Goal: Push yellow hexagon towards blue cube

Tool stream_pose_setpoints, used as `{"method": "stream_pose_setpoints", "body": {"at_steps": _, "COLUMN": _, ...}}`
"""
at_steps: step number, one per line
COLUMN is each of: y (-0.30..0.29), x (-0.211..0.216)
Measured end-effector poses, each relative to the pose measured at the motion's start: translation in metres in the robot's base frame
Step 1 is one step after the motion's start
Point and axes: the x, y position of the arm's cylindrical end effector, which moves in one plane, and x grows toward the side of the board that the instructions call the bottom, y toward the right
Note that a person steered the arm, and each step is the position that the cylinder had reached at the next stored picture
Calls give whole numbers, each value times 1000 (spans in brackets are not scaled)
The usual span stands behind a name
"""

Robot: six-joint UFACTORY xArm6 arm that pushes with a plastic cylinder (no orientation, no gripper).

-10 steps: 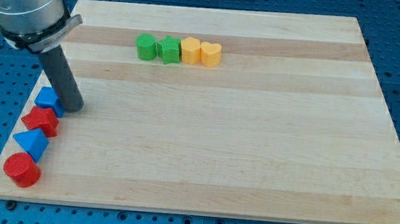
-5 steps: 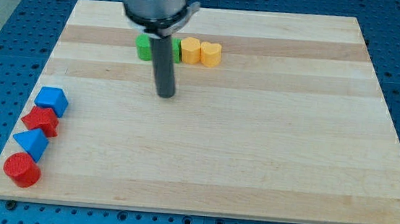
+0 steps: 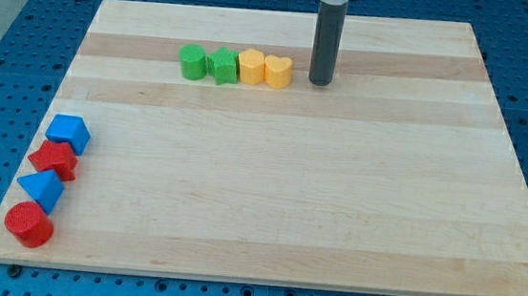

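Wooden bench (image 3: 334,221) on a blue base full of little holes. Near the top edge of the bench, a row of four blocks, side by side and touching: green cylinder (image 3: 192,62), green star (image 3: 221,66), yellow hexagon (image 3: 251,67), yellow heart (image 3: 277,71). Down along the left edge, toward the bottom left corner: blue cube (image 3: 70,133), then a red block (image 3: 54,159), a blue triangle (image 3: 41,189) and a red cylinder (image 3: 28,224). Yellow hexagon well apart from blue cube. My tip (image 3: 320,81) on the side of the yellow heart nearer the right edge, close by but not touching. No jaws on this arm, only a rod, so nothing to open or close. Likely trouble with a push toward the left edge from this spot: hitting the yellow heart first and shoving the whole row along, greens too. Also a slide straight along the top edge, never down toward the blue cube. Hardly any gap for getting in beside the yellow hexagon alone. With an off-centre push, maybe a spin and a slip away. With too hard a push, maybe a bump of the blue cube into the red block. No words, labels or brand marks to read anywhere.
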Motion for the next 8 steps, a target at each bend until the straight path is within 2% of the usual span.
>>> {"method": "stream_pose_setpoints", "body": {"at_steps": 3, "y": -40, "x": -1}}
{"method": "stream_pose_setpoints", "body": {"at_steps": 6, "y": -49, "x": -28}}
{"method": "stream_pose_setpoints", "body": {"at_steps": 8, "y": -88, "x": -28}}
